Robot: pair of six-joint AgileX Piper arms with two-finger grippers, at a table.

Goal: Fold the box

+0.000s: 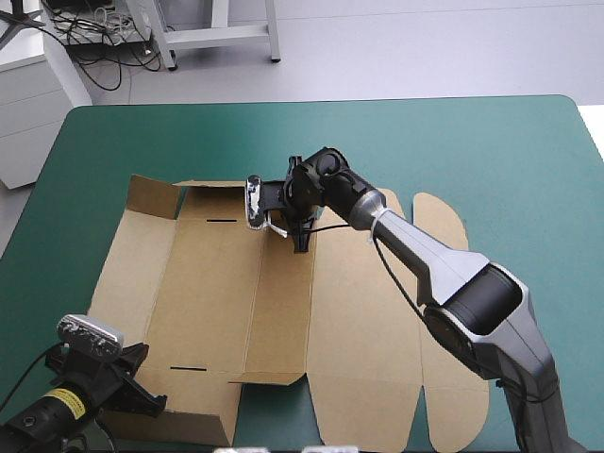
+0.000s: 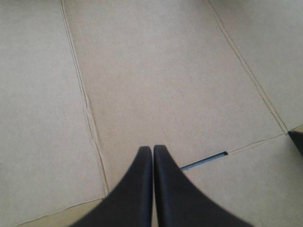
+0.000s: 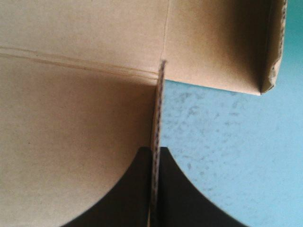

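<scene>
The brown box (image 1: 217,302) lies as a mostly flat cut sheet on the teal-green cover (image 1: 453,151). A small flap at its far left corner and a wall along its near edge stand raised. My right gripper (image 1: 302,241) is at the sheet's far edge. In the right wrist view the gripper (image 3: 155,151) is shut on an upright flap of the box (image 3: 71,118), seen edge-on between the fingers. My left gripper (image 1: 142,396) is at the near left corner. In the left wrist view it (image 2: 152,149) is shut, its tips over flat board (image 2: 156,71) near a slot (image 2: 203,163).
Rounded flaps (image 1: 439,226) of the sheet spread flat toward the right, under the right arm. Bare teal-green cover (image 3: 222,142) shows beside the held flap. The sheet's near edge reaches close to the table's front edge.
</scene>
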